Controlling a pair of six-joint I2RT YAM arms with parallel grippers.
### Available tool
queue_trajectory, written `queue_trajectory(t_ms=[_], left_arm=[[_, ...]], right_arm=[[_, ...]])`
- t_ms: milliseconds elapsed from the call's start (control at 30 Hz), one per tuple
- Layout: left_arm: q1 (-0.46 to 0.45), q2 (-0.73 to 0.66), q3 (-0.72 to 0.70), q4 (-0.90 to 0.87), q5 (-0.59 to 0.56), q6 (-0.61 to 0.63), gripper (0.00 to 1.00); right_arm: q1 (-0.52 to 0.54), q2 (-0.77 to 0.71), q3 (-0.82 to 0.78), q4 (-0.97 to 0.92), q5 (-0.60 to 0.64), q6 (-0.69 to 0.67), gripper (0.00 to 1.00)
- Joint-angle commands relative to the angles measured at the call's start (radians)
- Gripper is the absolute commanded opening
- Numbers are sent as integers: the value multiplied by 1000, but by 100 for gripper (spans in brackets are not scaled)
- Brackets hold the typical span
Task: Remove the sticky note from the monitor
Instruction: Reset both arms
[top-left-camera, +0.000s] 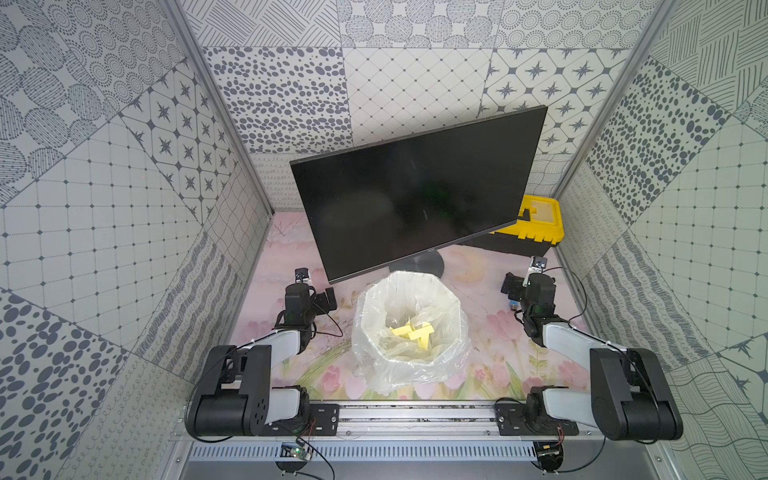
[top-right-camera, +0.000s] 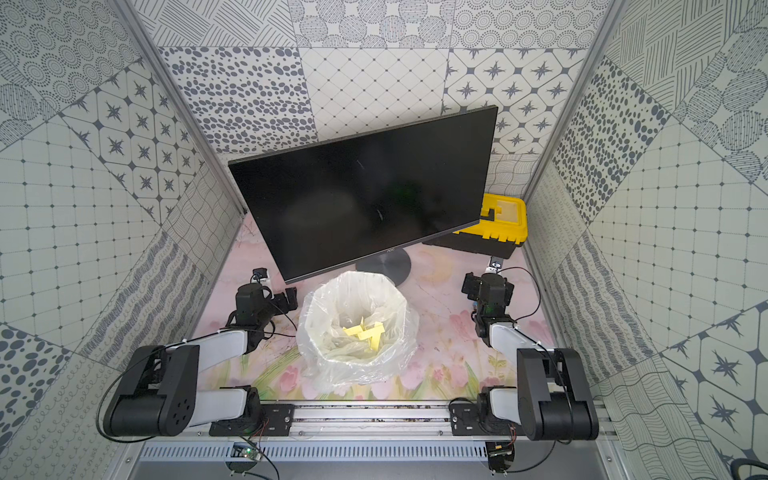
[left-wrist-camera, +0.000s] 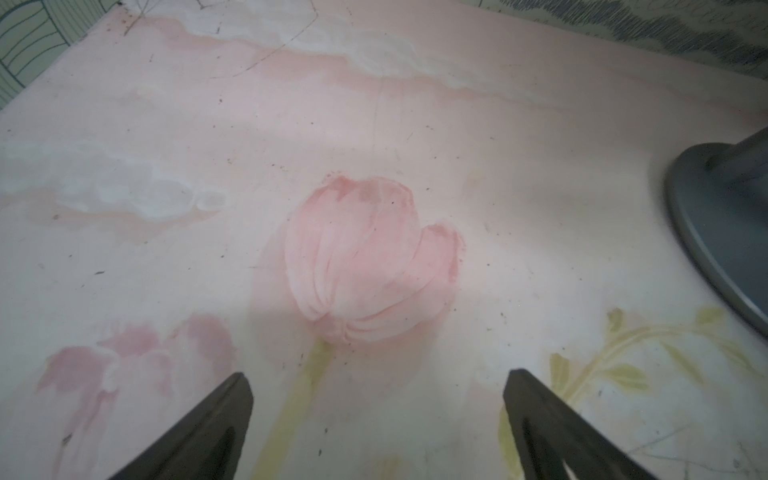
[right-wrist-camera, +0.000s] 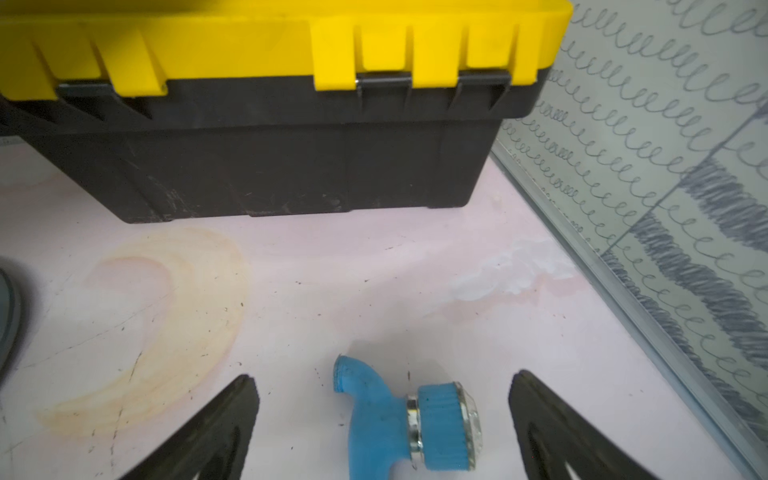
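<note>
Large flat black-screened monitor with a thin bezel is seen in both top views, standing tilted on a round grey stand base upon a pink flower-printed tabletop. Just in front of that monitor, a bin lined with a clear plastic bag is placed, and yellow paper notes are seen lying inside it. Behind the monitor's right edge a yellow-lidded black plastic toolbox is set. The left gripper is held near the monitor's lower left corner with its jaws spread over the tabletop. The right gripper is held well right of the monitor, its jaws spread wide, and a blue plastic nozzle-shaped piece is seen lying on the tabletop between them.
</note>
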Motion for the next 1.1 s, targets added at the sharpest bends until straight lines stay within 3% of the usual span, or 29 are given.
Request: queue_trajectory(t_ms=[0,133,200,267,333,1067], left_arm=[[3,93,-9,317,177,40,99],[-9,182,-3,380,201,69,99],[-19,186,36,326,199,82,99],[-51,195,63,275,137,101,99],[-53,194,63,272,125,101,99],[-55,192,65,264,120,98,99]], right_arm=[[22,53,4,196,-95,-73,98],[42,249,-71,553,-110,-92,98],[43,201,-6,338,-135,-92,98],[21,230,-11,406,-151,-69,98],[15,210,5,345,-161,-69,98],[14,210,4,344,-165,-69,98]])
